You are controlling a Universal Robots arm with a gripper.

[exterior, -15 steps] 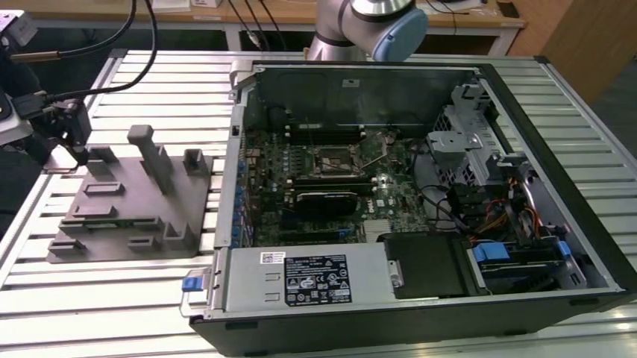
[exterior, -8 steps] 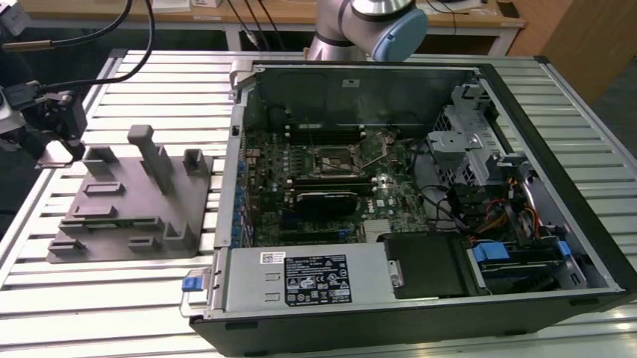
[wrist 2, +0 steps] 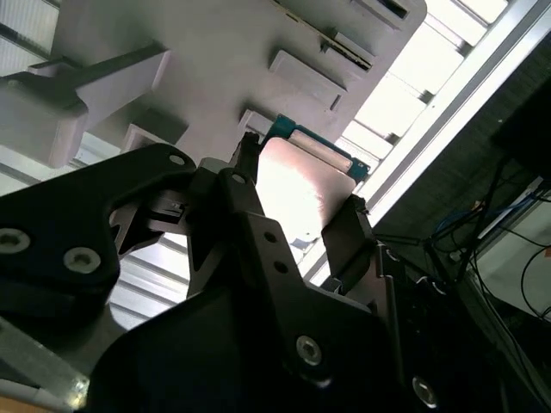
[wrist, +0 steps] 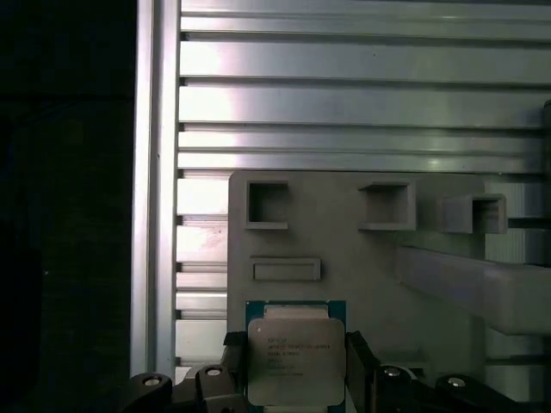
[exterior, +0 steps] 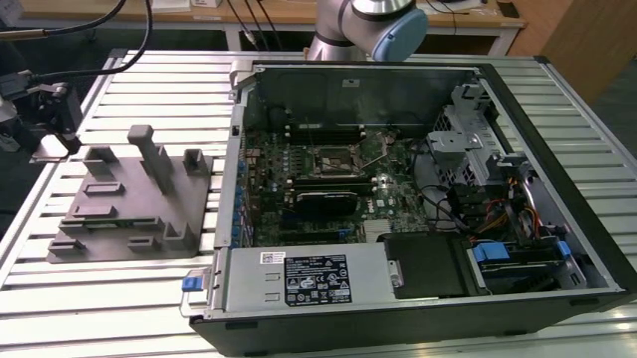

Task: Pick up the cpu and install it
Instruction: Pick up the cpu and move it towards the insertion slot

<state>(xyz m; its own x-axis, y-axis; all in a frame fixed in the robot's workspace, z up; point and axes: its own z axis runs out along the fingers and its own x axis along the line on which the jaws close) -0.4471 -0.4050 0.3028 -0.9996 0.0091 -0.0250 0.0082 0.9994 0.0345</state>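
The gripper (wrist: 295,344) is seen closed on the cpu (wrist: 295,361), its two black fingers (wrist: 234,353) pressed against opposite edges of the chip. The pale metal top of the cpu (wrist 2: 297,194) is shown between the fingertips in both wrist views, with a green board edge visible around it. Just beyond the fingertips the grey plastic fixture (wrist: 344,249) is found, with its square pockets and raised blocks. Past the fixture, the slatted aluminium table (wrist: 344,103) is seen. In the exterior view the gripper (exterior: 50,134) is placed near the fixture (exterior: 130,201); the open computer case (exterior: 518,112) lies well apart from it, on the fixture's far side.
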